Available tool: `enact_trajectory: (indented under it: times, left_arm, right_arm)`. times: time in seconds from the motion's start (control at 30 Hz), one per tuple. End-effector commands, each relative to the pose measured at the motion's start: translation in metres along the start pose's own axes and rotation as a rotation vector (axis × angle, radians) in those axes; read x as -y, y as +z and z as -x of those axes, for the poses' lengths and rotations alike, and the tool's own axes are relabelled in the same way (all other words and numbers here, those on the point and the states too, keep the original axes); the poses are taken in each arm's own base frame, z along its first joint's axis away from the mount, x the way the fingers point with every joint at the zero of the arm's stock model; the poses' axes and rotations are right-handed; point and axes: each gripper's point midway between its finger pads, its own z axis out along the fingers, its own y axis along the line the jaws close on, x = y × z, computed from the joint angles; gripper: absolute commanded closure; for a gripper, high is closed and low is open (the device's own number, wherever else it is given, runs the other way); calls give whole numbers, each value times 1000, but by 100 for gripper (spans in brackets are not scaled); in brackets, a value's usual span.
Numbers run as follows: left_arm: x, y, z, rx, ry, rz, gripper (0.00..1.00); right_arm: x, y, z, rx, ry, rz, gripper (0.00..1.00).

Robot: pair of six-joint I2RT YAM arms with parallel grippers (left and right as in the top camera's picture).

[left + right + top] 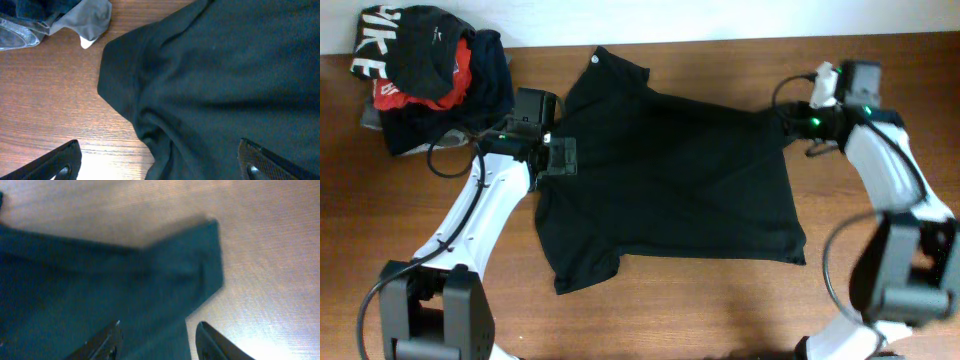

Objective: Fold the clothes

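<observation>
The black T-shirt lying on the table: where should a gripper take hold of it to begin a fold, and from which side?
On the T-shirt, probably the corner by the right gripper. It juts onto bare table with two free edges, so come from above on the robot's right, pinching across one edge.

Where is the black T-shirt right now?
In the overhead view, the black T-shirt lies spread across the middle of the table, with the pile of other clothes by its far left corner.

The T-shirt [670, 180] is plain black. The table [720, 310] is brown, grained wood. The pile [430, 80] mixes black with white lettering, red, navy and grey.
</observation>
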Motion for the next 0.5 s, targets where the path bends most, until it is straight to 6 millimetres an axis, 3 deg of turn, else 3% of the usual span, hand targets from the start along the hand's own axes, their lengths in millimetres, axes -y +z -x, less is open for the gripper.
enact_trajectory:
  times: [0.0,0.2,0.47]
  left_arm:
    - [5,-4,6,19,3,-20,1]
    - [5,-4,6,20,2,-20,1]
    - [5,-4,5,13,4,-20,1]
  right_arm:
    - [-7,32,24,-28,-83,-28,48]
    - [-14,69,40,-75,-43,-31,49]
    - [-12,74,34,-63,219,-173,54]
